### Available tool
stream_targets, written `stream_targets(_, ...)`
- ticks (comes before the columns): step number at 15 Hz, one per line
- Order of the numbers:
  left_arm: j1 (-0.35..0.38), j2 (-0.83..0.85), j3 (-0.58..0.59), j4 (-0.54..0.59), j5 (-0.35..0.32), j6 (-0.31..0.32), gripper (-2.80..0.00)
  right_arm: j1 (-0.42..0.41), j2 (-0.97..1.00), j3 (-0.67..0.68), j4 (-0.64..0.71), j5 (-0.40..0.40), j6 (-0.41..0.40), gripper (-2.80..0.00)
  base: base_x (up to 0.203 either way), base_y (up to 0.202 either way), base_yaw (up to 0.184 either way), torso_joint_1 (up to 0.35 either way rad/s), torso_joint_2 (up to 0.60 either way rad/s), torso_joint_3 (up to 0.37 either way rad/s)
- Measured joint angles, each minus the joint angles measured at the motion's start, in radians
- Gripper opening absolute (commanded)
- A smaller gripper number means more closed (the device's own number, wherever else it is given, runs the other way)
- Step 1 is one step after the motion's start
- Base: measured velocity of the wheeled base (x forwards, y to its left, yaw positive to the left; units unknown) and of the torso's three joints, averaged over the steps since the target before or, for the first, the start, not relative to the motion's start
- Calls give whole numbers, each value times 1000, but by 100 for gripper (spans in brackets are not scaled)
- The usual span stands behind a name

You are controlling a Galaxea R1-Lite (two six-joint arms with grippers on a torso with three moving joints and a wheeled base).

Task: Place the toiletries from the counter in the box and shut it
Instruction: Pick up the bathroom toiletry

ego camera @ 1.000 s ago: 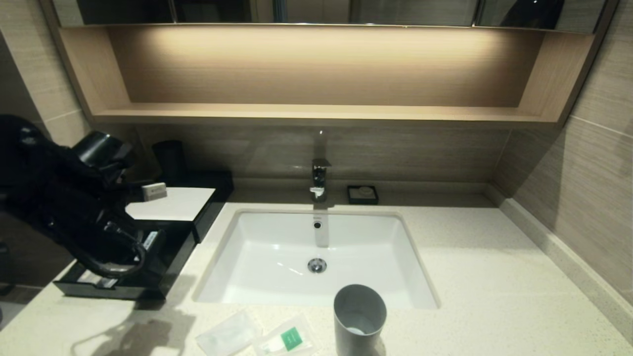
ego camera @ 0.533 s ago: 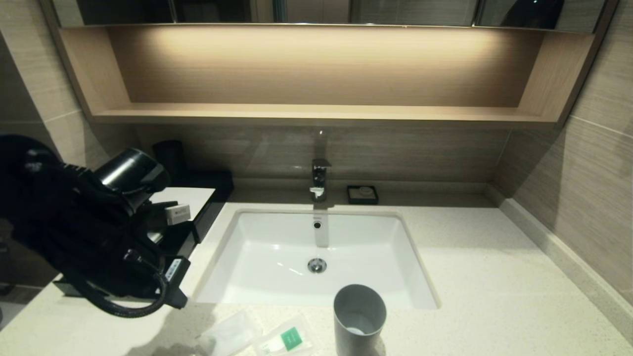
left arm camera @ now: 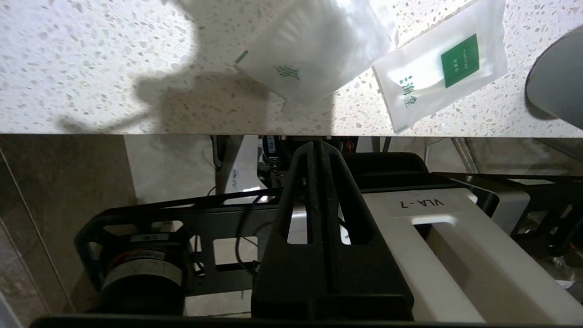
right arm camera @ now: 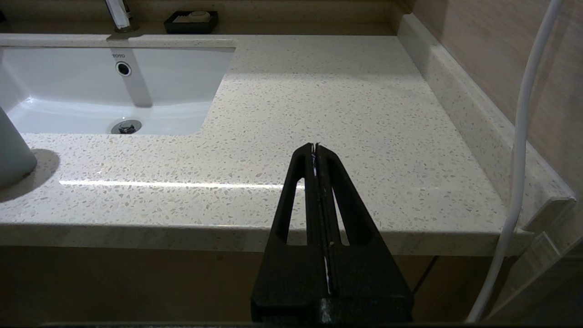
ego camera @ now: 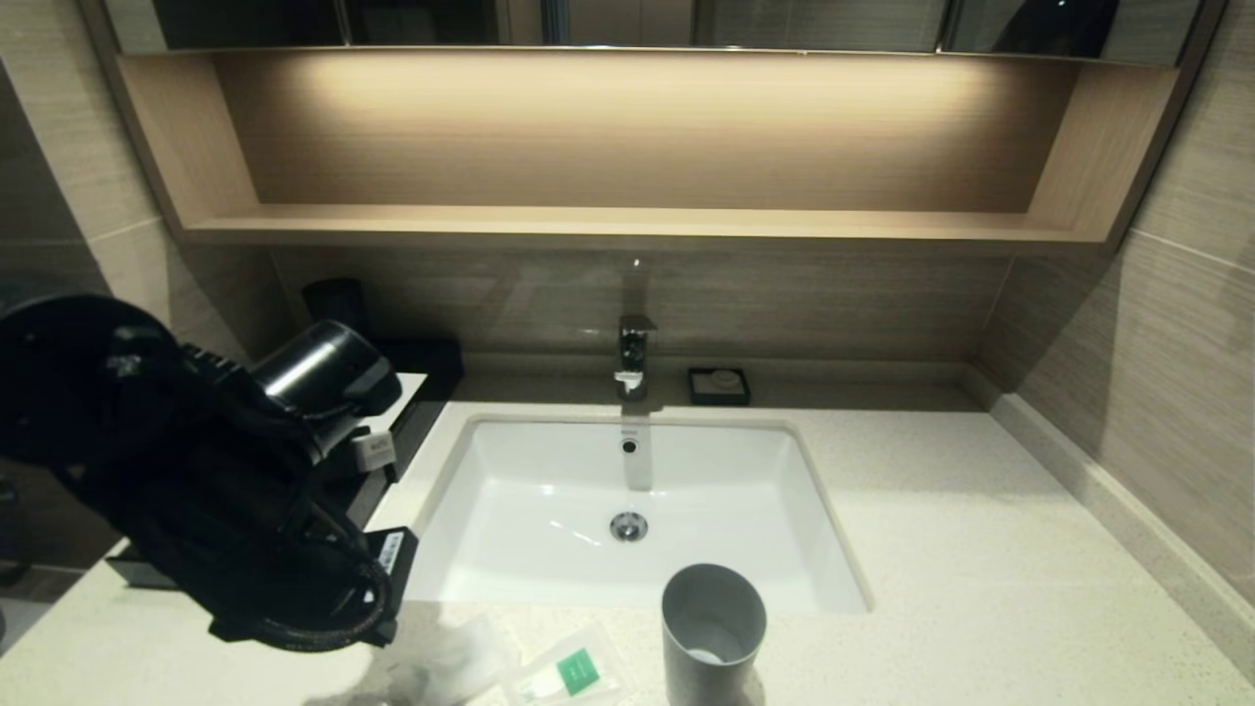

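Task progress, head and wrist views. Two sachets lay on the counter [ego camera: 980,549] at the lower centre of the head frame: a plain translucent sachet [left arm camera: 314,48] and, just beside it, a sachet with a green square [left arm camera: 439,75], which sat next to the grey tumbler [ego camera: 713,628]. Neither had been put away. The box [ego camera: 417,387], at left centre of the head frame, was largely hidden behind the left arm; its drawer front appeared to stand pulled out, so the closing step was judged not yet done. The long wrapped stick could not be found in any view (whether it lay in the drawer could not be told). By this reading, two items and the closing remained.

Arm pose. The left gripper [left arm camera: 320,146] had its fingers pressed together with nothing between them, and hung at the counter's front edge, near the plain sachet but not touching it, in the lower left of the head frame. The right gripper [right arm camera: 315,148] was parked in front of the counter's edge at the bare side, its fingers likewise pressed together and empty.
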Motion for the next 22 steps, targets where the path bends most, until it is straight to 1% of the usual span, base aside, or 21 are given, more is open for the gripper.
stream_targets(4, -76, 56, -24, 0, 1, -158, -280, 0, 0, 0, 0, 0, 0, -280, 0, 0, 0, 0, 0, 0)
stream_targets(9, -89, 109, -41, -1, 12, -328, -280, 0, 0, 0, 0, 0, 0, -280, 0, 0, 0, 0, 0, 0)
stream_targets(11, -93, 117, -43, -5, 12, -374, -280, 0, 0, 0, 0, 0, 0, -280, 0, 0, 0, 0, 0, 0)
stream_targets(18, -102, 137, -61, -7, 12, -410, -280, 0, 0, 0, 0, 0, 0, -280, 0, 0, 0, 0, 0, 0)
stream_targets(22, -108, 143, -66, -4, 13, -416, -280, 0, 0, 0, 0, -1, 0, -280, 0, 0, 0, 0, 0, 0)
